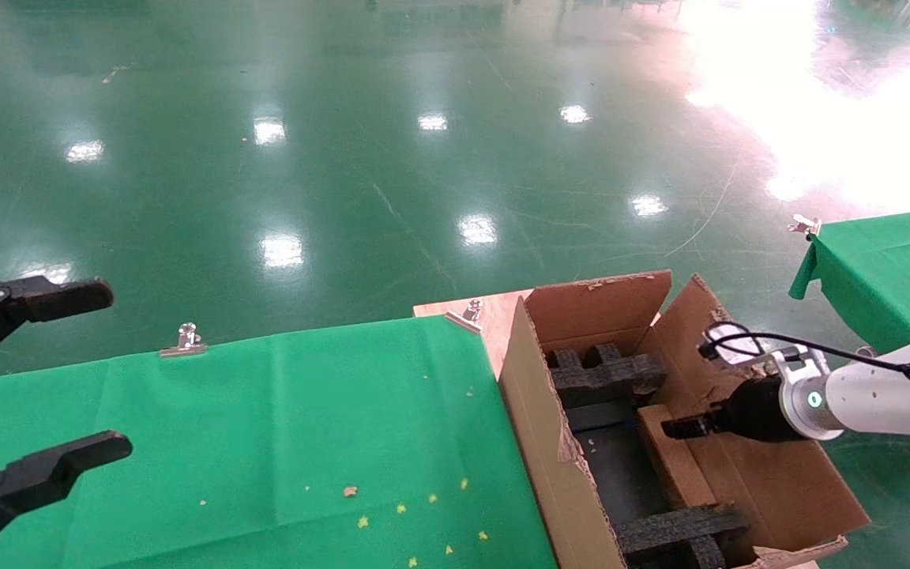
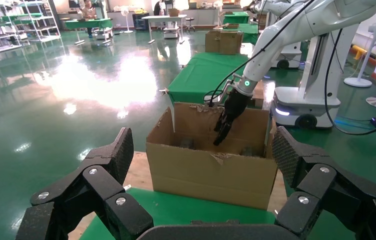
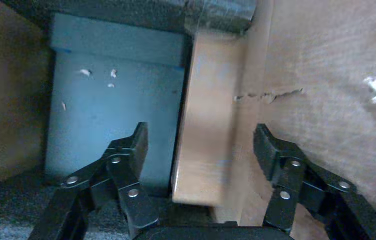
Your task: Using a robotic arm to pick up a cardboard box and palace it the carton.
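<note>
The carton (image 1: 534,411) stands open on a wooden board to the right of the green table, with black foam inserts (image 1: 605,371) inside. The cardboard box (image 1: 672,466) lies inside it along the right wall. The robotic arm reaches in from the right. My right gripper (image 1: 680,427) is open just above the box. In the right wrist view its fingers (image 3: 130,150) straddle the box (image 3: 211,110) without touching it. My left gripper (image 1: 115,371) is open and empty, parked over the table's left end. The left wrist view shows the carton (image 2: 211,175) and the right gripper (image 2: 221,135).
A green cloth (image 1: 265,442) covers the table, held by metal clips (image 1: 185,340) at its far edge, with small crumbs near the front. A second green table (image 1: 897,269) stands at the far right. The carton's floor (image 3: 115,100) is dark blue-grey.
</note>
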Robot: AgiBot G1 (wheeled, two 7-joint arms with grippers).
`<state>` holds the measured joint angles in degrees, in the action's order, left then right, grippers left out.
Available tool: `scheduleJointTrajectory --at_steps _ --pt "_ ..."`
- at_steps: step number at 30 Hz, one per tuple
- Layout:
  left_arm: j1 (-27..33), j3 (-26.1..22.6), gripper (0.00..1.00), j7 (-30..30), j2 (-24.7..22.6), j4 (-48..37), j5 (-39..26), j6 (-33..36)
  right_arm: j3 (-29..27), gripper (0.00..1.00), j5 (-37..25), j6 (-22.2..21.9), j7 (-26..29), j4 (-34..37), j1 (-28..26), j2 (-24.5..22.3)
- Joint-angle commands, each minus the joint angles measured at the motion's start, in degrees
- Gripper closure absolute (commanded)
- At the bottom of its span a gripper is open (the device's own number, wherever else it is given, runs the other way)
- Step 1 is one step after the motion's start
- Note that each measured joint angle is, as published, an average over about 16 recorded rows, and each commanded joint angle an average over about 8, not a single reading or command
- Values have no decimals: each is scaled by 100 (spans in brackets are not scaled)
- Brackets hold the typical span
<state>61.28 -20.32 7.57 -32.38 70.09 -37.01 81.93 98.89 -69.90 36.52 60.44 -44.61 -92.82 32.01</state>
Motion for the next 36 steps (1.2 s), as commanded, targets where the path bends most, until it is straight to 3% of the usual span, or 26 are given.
scheduleJointTrajectory --at_steps 1,11,19,25,36 --pt "0 0 0 0 0 0 0 0 -16 0 -6 -29 18 -73 -48 -45" --pt "0 0 0 0 0 0 0 0 -473 0 139 -200 9 -1419 -867 -776" --pt "0 0 0 0 0 0 0 -1 -1020 0 1136 119 76 -2588 -1283 -1422" --pt "-2 0 0 0 1 -2 1 -2 -1205 0 1577 309 95 -2813 -1357 -1592" --pt "-1 0 0 -1 1 -1 1 -2 -1331 0 1517 381 -36 -2724 -1205 -1487"
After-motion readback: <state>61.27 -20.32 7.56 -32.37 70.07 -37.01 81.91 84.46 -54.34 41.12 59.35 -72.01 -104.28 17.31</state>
